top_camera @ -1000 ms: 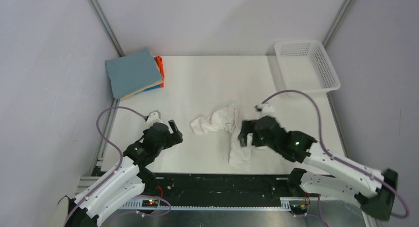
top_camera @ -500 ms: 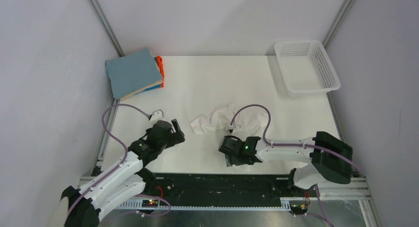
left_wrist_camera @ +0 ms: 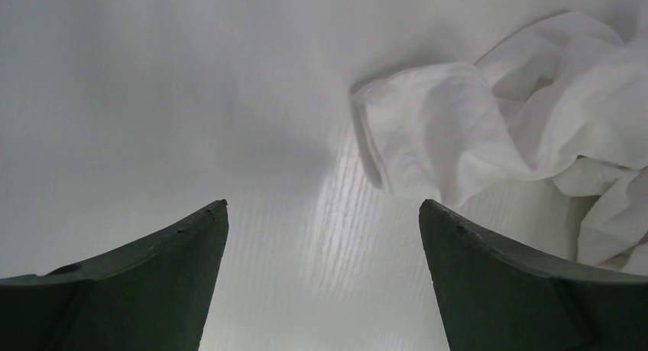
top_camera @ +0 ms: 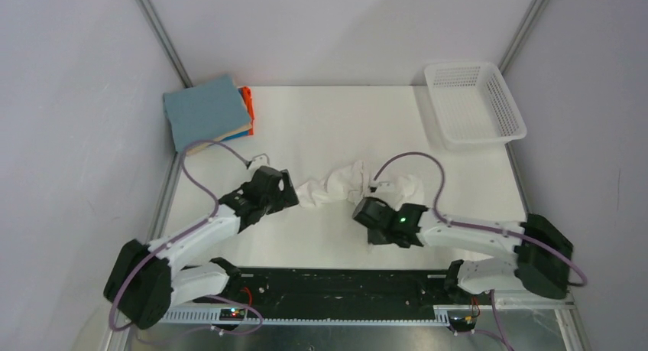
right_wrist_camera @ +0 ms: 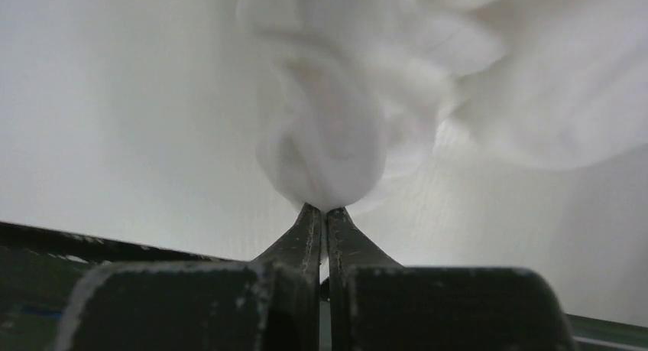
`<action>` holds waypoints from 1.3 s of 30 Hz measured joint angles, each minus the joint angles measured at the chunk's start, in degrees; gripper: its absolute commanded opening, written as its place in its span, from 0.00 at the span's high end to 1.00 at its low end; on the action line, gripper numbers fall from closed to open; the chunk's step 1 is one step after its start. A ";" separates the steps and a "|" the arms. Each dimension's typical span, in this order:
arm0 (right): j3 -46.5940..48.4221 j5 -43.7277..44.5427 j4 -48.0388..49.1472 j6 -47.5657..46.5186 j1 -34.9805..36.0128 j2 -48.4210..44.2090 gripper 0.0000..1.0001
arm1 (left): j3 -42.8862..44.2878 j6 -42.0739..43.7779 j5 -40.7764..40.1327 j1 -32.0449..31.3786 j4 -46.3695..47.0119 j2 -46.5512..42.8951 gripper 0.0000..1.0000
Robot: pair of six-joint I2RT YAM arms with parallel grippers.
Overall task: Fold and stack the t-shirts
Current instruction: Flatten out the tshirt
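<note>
A plain white t-shirt lies crumpled in a loose, wrinkled heap near the middle of the worktop, its cloth soft and thin with deep folds. At the far left corner sits a folded stack: a dusty blue-grey shirt on top, with beige, bright blue and orange edges showing below it. A white mesh basket stands at the far right. The right tool has its fingers pressed together on a bunched fold of the white shirt, a pinch only the right wrist view shows clearly. The left tool is spread wide above bare worktop, just left of the shirt's left end and not touching it.
</note>
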 measured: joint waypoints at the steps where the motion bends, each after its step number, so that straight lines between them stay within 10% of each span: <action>1: 0.00 0.26 -0.50 -0.72 -1.62 -2.58 1.00 | 1.31 0.20 0.85 0.00 1.05 2.86 0.08; 20: -6.01 -1.60 -2.14 -9.73 -14.99 -16.28 1.00 | 17.79 0.85 8.68 -0.44 6.43 32.87 0.63; 24: -6.71 -2.12 -1.86 -10.14 -16.24 -17.70 1.00 | 20.92 0.15 8.85 -1.90 6.91 36.33 0.97; 32: -7.04 -3.08 -1.03 -11.19 -21.68 -22.21 1.00 | 21.75 0.15 3.80 -4.00 7.48 36.96 1.00; 39: -6.45 -3.58 1.55 -13.22 -32.76 -33.09 1.00 | 16.72 2.80 -10.49 -3.87 4.00 17.38 1.00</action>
